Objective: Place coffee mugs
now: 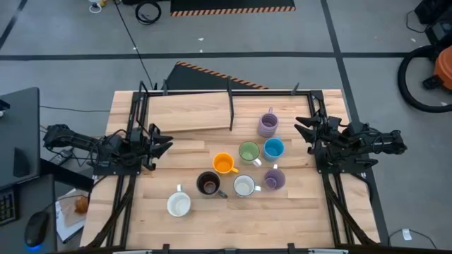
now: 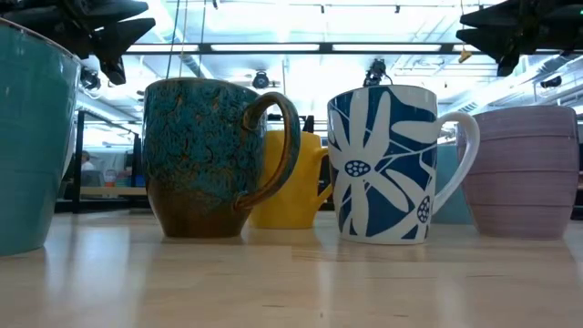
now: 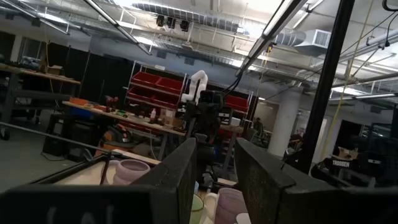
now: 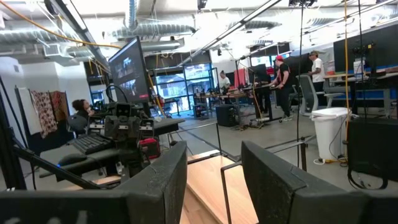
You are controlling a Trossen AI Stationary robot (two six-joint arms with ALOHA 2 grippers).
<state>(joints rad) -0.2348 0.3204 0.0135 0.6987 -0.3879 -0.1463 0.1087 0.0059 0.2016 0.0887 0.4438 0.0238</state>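
I have the wooden surface [image 1: 198, 226] in front of me with a raised board [image 1: 187, 113] across its far left part. My left arm waits at the left edge and my right arm at the right edge, both held above the surface and clear of the mugs. The left gripper [image 1: 164, 144] has its fingers parted with nothing between them; the right gripper [image 1: 302, 129] likewise stands apart and empty.

All eight mugs sit upright between the arms. One lavender mug [image 1: 268, 125] stands alone toward the far side, near the right gripper. The orange mug [image 1: 223, 164], green mug [image 1: 248, 152] and blue mug [image 1: 273, 148] form a row, with the brown mug [image 1: 207, 184], a white mug [image 1: 244, 185] and the second lavender mug [image 1: 274, 178] just nearer. Another white mug [image 1: 179, 204] stands apart at the near left.

I judge no placing is under way; I am at the start of a pick. Next I need to choose one mug, probably the far lavender one for the right arm, lower over it and close on its rim without bumping neighbours.
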